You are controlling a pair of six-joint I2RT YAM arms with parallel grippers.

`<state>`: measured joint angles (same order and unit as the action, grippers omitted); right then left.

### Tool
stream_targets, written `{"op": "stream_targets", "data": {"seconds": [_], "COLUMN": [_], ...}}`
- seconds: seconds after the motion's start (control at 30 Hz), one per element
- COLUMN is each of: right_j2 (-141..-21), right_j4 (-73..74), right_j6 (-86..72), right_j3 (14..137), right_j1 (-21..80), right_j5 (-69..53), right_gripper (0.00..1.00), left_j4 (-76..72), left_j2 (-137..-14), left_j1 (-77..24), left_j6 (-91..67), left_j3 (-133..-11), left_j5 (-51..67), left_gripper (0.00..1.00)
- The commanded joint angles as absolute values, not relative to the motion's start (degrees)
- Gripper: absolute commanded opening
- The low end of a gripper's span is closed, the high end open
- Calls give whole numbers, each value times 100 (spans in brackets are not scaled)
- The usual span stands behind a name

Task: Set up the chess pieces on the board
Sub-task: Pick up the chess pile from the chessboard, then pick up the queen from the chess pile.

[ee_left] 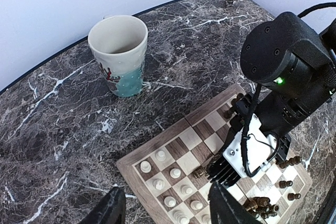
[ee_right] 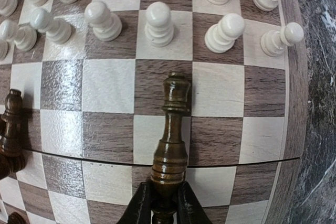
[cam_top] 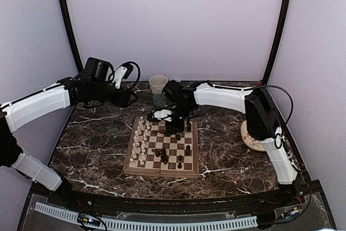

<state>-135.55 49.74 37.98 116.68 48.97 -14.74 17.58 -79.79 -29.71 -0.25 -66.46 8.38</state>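
A tall dark piece point(ee_right: 172, 129) is clamped at its base by the right gripper point(ee_right: 164, 205), long axis aimed toward the white pawns point(ee_right: 157, 23).

A dark marble table point(cam_top: 92, 139), veined in white, is being enclosed by pale lavender-white walls: a back panel point(cam_top: 173, 25) behind it, a side panel point(cam_top: 27, 36) to its left and another side panel point(cam_top: 319, 52) to its right. A black post point(cam_top: 66, 20) is being seen rising at its far left corner, a second black post point(cam_top: 279, 25) at its far right. The tabletop is being lit softly and evenly.
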Motion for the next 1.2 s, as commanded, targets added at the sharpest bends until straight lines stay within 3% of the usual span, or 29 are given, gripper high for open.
{"op": "stream_targets", "data": {"seconds": [0.0,0.37,0.53,0.7,0.9,1.17], "right_j2": [-13555,-12377,-11545,-10348,-9188,-8710], "right_j4": [4899,4556,4297,3630,2683,2476], "right_j6": [3648,3163,2955,2688,2533,2567], "right_j3": [11794,11517,10903,9476,7812,7141], "right_j1": [4949,4725,4496,4165,3902,3865], "right_j5": [-1327,-1993,-2449,-2963,-3141,-3295], "right_gripper": [15,6,5,6,6,7], "left_j4": [1646,1253,731,-929,-1748,-1885], "left_j2": [-7830,-7869,-7835,-7989,-8363,-9181], "left_j1": [-2926,-2912,-2896,-2984,-3689,-4374], "left_j6": [-59,-880,-1737,-3065,-3626,-3812], "left_j3": [-6540,-6542,-6546,-5887,-5776,-6294], "left_j5": [885,1159,1941,3350,3229,2964], "left_gripper": [56,56,55,46,47,47]}}
